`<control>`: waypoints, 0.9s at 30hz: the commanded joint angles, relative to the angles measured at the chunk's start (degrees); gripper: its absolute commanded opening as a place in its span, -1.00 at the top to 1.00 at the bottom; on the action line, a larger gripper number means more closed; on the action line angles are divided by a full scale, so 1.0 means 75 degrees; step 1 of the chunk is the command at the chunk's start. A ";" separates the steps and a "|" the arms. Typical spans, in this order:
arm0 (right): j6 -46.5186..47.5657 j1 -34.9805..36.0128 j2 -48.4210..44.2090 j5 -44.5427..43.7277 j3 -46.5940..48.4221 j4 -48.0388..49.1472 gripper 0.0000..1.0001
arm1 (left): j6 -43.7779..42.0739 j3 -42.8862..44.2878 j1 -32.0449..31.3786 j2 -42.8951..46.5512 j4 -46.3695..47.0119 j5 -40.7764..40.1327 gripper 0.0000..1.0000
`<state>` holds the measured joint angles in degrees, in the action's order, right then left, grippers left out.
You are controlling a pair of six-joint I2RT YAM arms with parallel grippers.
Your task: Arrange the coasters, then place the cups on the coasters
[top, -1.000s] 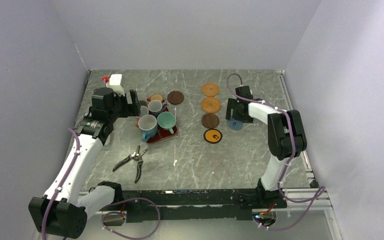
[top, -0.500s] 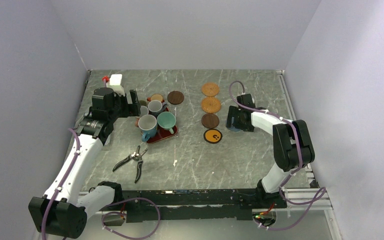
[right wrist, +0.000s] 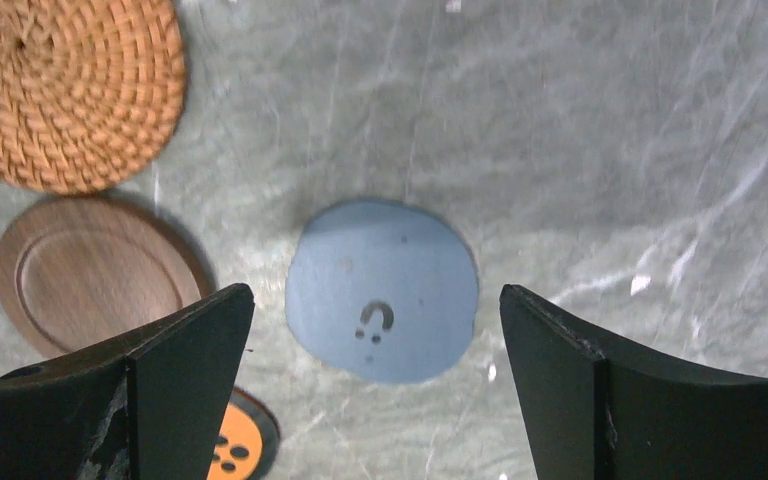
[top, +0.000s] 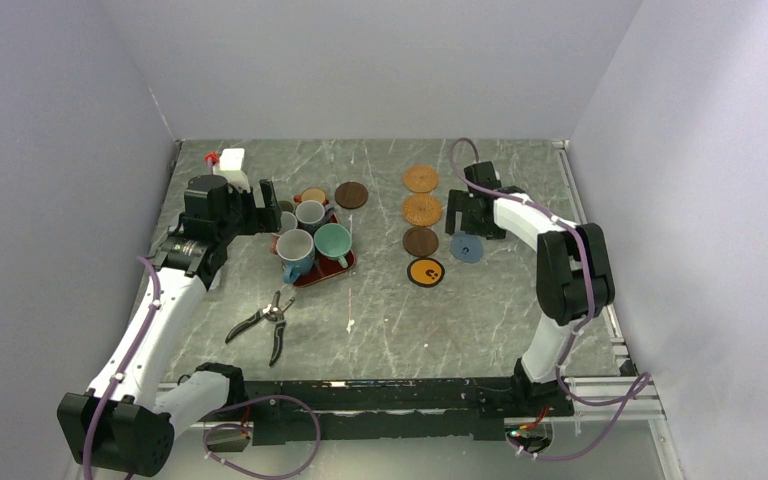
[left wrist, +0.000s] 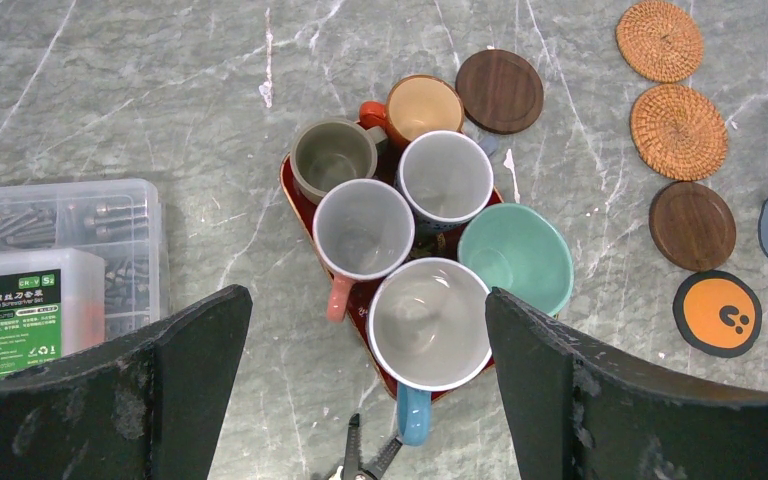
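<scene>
Two woven orange coasters, a dark brown one and the orange-faced black one lie in a column. The blue coaster lies flat beside the brown one, under my right gripper, which hovers open and apart from it. Another dark brown coaster sits by the cups. Several cups crowd a red tray: teal, blue with white inside, pink-handled, grey-white, olive, orange-brown. My left gripper hangs open above them, holding nothing.
Pliers lie on the marble table in front of the tray. A clear plastic box of screws stands left of the tray.
The right gripper dipped with the blue coaster, opened wider and drew back, leaving the coaster flat on the table. The left arm has not moved.
</scene>
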<state>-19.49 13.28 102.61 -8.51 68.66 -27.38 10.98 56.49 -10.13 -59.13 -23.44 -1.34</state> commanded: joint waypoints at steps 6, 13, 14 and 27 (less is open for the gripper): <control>0.0522 -0.0005 0.1183 -0.0209 0.1271 -0.0240 -0.99 | -0.0105 0.0179 -0.0032 0.0001 0.0119 -0.0032 -0.87; 0.0418 -0.0072 0.1343 -0.0252 0.1029 -0.0281 -0.92 | -0.0117 0.0179 -0.0036 0.0035 0.0126 -0.0033 -0.87; 0.0382 -0.0087 0.1372 -0.0272 0.0968 -0.0313 -0.90 | -0.0117 0.0173 -0.0033 0.0043 0.0123 -0.0032 -0.87; 0.0121 -0.0105 0.0964 -0.0086 -0.0188 -0.0338 -0.73 | -0.0105 0.0179 -0.0032 0.0004 0.0142 0.0014 -0.87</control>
<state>-18.20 12.69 109.97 -8.38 71.20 -24.75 10.96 56.47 -10.20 -59.13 -23.44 -1.34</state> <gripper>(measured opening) 0.878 0.935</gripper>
